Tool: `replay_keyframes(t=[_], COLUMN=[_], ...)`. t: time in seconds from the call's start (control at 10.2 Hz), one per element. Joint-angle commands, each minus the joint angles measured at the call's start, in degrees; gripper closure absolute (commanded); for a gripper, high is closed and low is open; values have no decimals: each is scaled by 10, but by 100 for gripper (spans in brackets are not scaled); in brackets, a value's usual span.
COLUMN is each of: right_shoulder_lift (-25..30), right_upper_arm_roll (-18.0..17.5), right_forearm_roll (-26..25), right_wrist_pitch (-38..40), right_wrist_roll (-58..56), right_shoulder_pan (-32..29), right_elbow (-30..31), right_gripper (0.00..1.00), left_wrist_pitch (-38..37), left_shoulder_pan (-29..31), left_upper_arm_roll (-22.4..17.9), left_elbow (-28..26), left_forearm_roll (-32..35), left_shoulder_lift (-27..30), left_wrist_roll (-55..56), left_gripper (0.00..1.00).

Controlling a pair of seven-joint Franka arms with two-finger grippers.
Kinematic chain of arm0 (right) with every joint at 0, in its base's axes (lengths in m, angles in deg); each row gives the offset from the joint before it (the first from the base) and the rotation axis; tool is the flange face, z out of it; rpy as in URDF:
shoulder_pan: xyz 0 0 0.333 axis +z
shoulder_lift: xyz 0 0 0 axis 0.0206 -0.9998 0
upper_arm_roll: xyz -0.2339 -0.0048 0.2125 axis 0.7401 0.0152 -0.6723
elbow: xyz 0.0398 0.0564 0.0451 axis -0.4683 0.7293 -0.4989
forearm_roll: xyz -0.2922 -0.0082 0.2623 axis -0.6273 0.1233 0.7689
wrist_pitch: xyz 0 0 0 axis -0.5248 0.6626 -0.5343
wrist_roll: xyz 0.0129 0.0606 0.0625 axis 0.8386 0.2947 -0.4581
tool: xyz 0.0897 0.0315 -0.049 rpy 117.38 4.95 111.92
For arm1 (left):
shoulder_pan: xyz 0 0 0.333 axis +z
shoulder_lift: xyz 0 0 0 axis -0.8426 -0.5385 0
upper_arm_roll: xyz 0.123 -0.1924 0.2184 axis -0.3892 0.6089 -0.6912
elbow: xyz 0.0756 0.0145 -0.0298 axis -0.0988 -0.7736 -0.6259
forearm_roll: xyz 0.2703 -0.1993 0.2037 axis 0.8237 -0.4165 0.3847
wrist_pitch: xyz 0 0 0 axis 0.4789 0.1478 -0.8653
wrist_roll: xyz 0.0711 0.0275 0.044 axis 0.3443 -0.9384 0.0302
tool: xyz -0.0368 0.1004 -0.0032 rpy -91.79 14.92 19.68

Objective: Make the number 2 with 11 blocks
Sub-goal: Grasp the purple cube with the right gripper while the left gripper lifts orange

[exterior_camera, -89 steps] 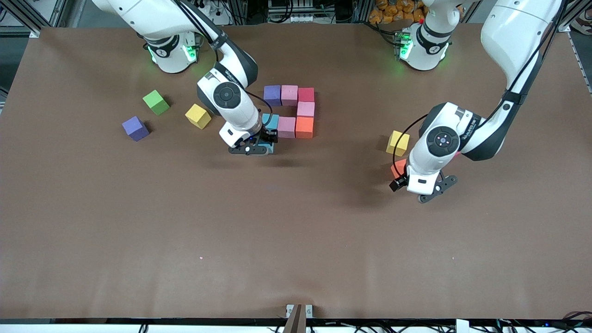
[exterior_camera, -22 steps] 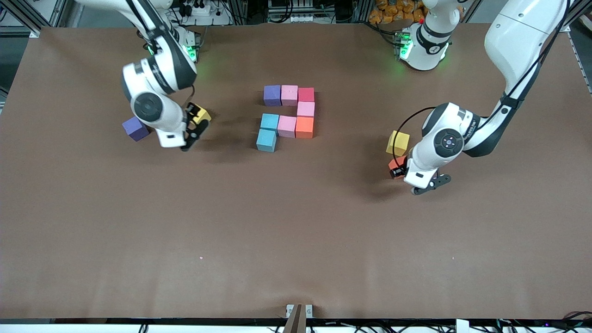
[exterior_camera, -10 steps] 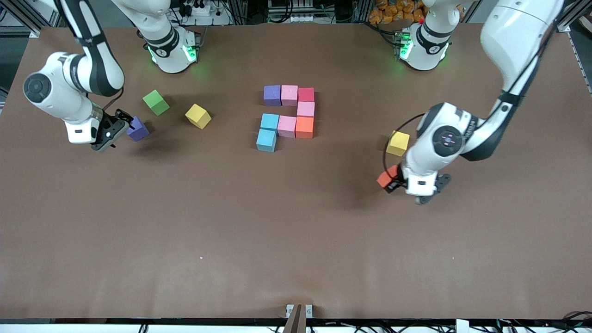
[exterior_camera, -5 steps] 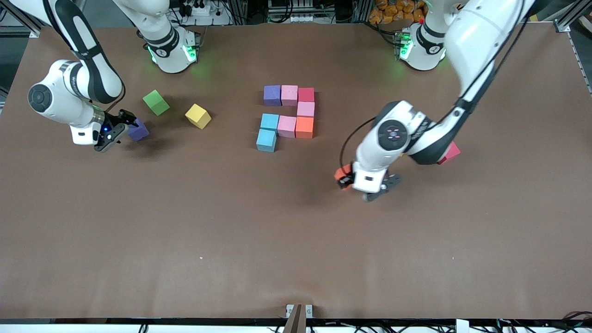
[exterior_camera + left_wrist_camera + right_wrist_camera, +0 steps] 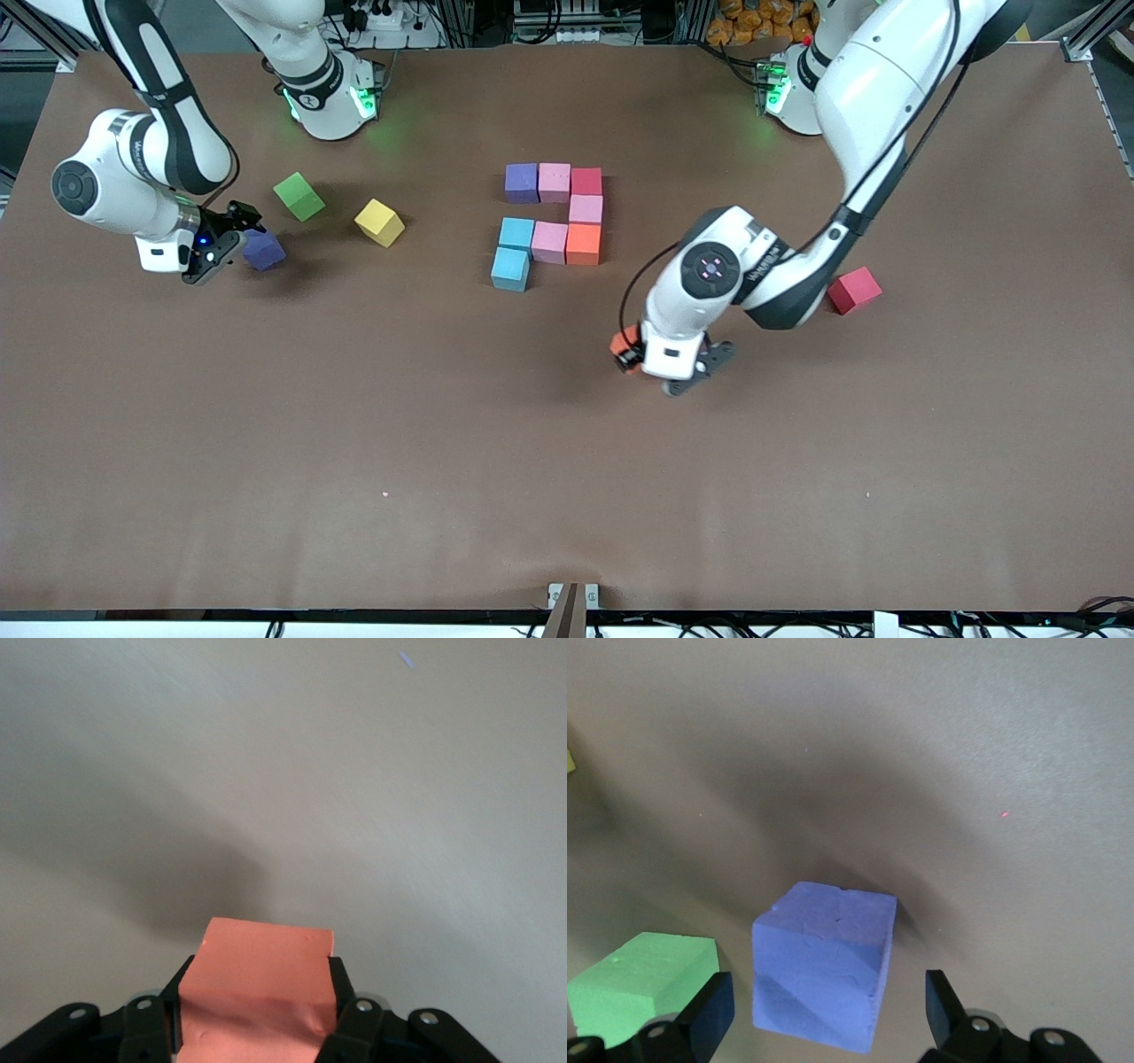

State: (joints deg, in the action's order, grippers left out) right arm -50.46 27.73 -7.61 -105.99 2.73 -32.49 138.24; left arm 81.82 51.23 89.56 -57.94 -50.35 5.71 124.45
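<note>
left end effector [image 5: 631, 347]: clamped, raised | right end effector [image 5: 232, 236]: spread wide, low

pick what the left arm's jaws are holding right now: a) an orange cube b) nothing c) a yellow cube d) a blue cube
a: the left wrist view shows the left gripper with its jaws shut on an orange cube, and in the front view that cube shows at the gripper over bare table.
</note>
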Motion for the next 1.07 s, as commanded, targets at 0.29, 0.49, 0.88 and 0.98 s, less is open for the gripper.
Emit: replay_keyframes(t=[0.29, 0.49, 0.88, 0.98], right_shoulder_lift=[14, 10, -7, -8], right_upper_arm_roll=[-6, -6, -6, -6], right_forearm_roll=[9, 9, 9, 9], right_wrist_pitch=[-70, -72, -102, -102], right_wrist_roll=[4, 4, 4, 5], right_shoulder_pan=[-21, -29, -29, -29], right_elbow=[71, 70, 70, 70], right_gripper=[5, 6, 10, 11], left_wrist_pitch=[-74, -80, -105, -106], left_shoulder_pan=[85, 103, 151, 158], left_upper_arm_roll=[-13, -17, -19, -19], left_elbow=[7, 6, 8, 7], left_forearm_roll=[-6, -5, -7, -11], left_shoulder_lift=[30, 37, 48, 54], left_wrist_roll=[41, 44, 44, 44], left_gripper=[100, 100, 100, 100])
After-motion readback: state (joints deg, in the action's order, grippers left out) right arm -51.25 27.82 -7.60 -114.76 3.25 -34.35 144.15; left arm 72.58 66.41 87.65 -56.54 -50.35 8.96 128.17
